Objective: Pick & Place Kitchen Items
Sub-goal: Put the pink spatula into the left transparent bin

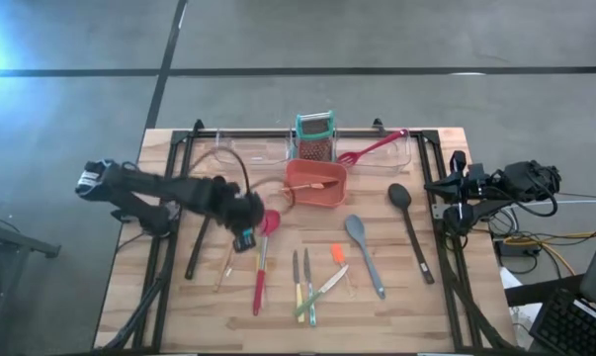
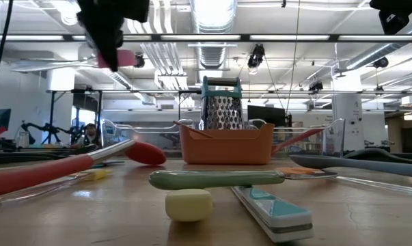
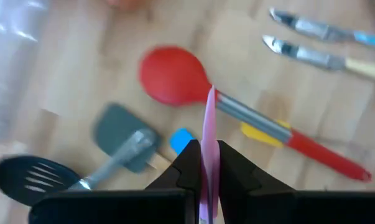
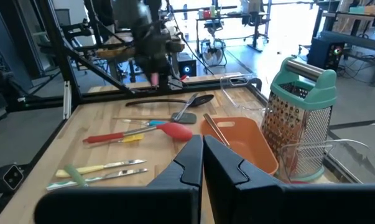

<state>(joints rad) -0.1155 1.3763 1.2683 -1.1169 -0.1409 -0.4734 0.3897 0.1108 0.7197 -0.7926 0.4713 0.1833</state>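
Pink scraper (image 3: pixel 208 143) pinched on its thin edge between the closed fingers of the left gripper (image 1: pixel 246 229), up in the air above the wooden table (image 1: pixel 416 307) (a flat pink blade, seen edge-on from the wrist). Right below: red spoon (image 1: pixel 261 267) with its bowl near the gripper and its handle running toward the table's front edge. Beside the spoon bowl, small blue scraper (image 3: pixel 181 140), grey spatula (image 3: pixel 126 136) and black slotted spatula (image 3: pixel 32 176), all flat on the wood. A bit of yellow (image 3: pixel 262 133) tucked under the red spoon's handle, hard to tell what.

Farther right, yellow-handled knife (image 1: pixel 298 285) and a second knife (image 1: pixel 308 287) side by side, green-handled knife (image 1: pixel 321 291) lying slantwise across them. Then little orange scraper (image 1: pixel 336 254), long grey spoon (image 1: pixel 365 254) and black spoon (image 1: pixel 410 228), each alone.

Behind them, red-orange bin (image 1: pixel 315 183) with a utensil already inside, teal box grater (image 1: pixel 314 137) standing just behind it, pink slotted spatula (image 1: pixel 373 149) leaning in a clear tray (image 1: pixel 248 148).

Right gripper (image 1: pixel 460 188) shut on nothing, parked at the table's right edge.
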